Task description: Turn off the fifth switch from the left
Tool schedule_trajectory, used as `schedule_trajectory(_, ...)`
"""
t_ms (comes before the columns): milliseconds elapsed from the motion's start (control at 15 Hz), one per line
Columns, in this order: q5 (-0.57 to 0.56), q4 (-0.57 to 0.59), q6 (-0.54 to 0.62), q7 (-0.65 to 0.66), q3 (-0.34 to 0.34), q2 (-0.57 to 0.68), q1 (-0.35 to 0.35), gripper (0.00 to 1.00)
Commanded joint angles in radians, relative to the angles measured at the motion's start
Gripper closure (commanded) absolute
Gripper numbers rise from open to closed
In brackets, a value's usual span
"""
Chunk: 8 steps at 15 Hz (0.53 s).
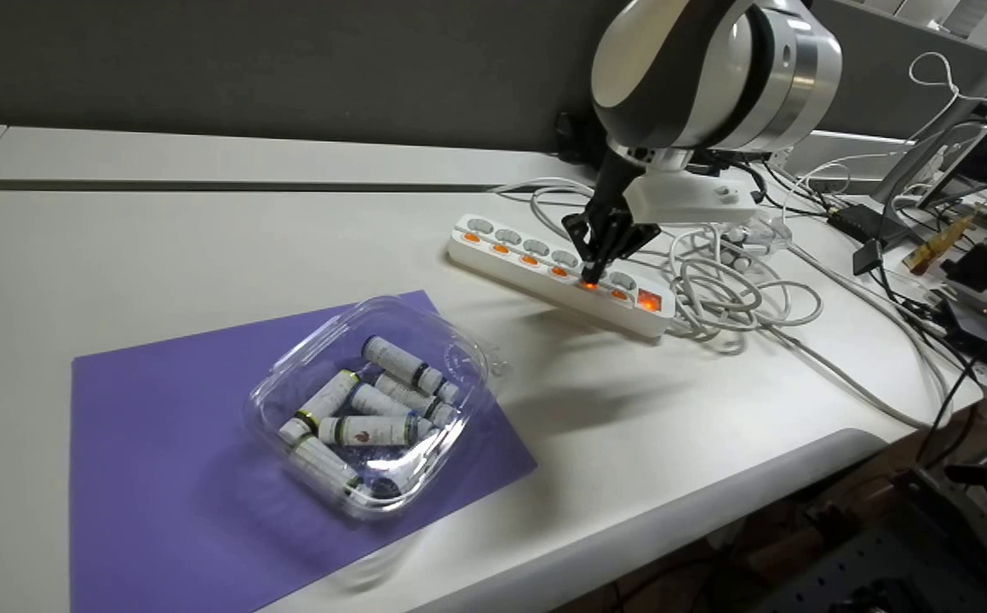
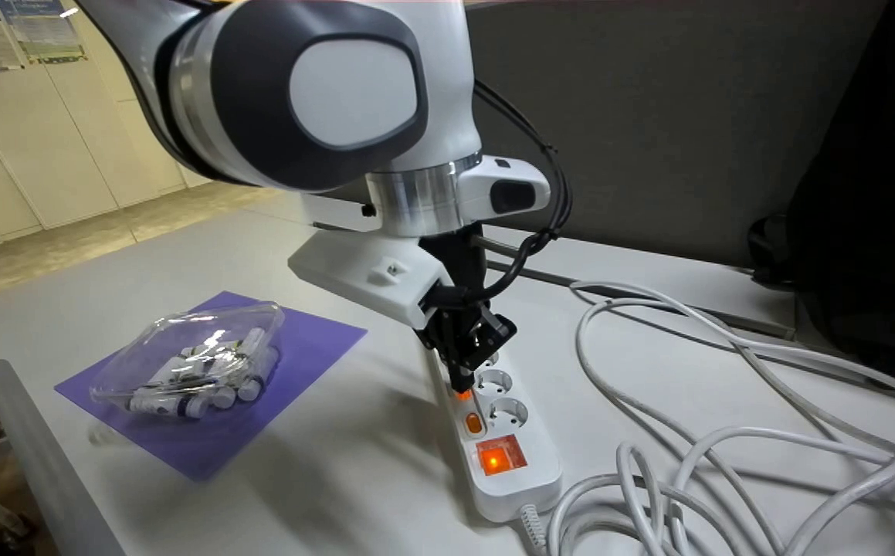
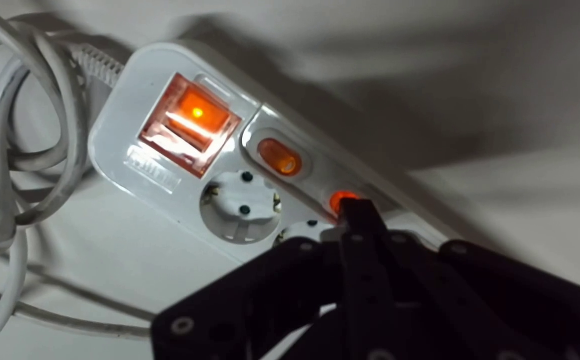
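Jaws together and empty, the end effector (image 1: pixel 593 272) stands at, perhaps touching, the glowing orange fifth rocker switch (image 3: pixel 339 198) of a white power strip (image 1: pixel 541 277). Likely stiff, slick plastic, the rocker should need a firm push at one end, no grip.

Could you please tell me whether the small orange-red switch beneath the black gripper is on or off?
On: in the wrist view, the small orange-red switch glows brighter than its oval orange neighbour.
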Motion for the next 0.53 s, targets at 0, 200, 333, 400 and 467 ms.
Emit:
schedule_trajectory(0, 0.018, 0.024, -0.017, -0.015, 0.013, 0.015, -0.016, 1.00)
schedule_trajectory(200, 0.018, 0.020, -0.018, -0.015, 0.011, 0.013, -0.018, 1.00)
schedule_trajectory(333, 0.020, 0.015, -0.018, -0.018, 0.011, 0.009, -0.021, 1.00)
schedule_trajectory(400, 0.021, 0.011, -0.017, -0.020, 0.010, 0.004, -0.021, 1.00)
schedule_trajectory(467, 0.023, 0.009, -0.016, -0.021, 0.009, 0.002, -0.021, 1.00)
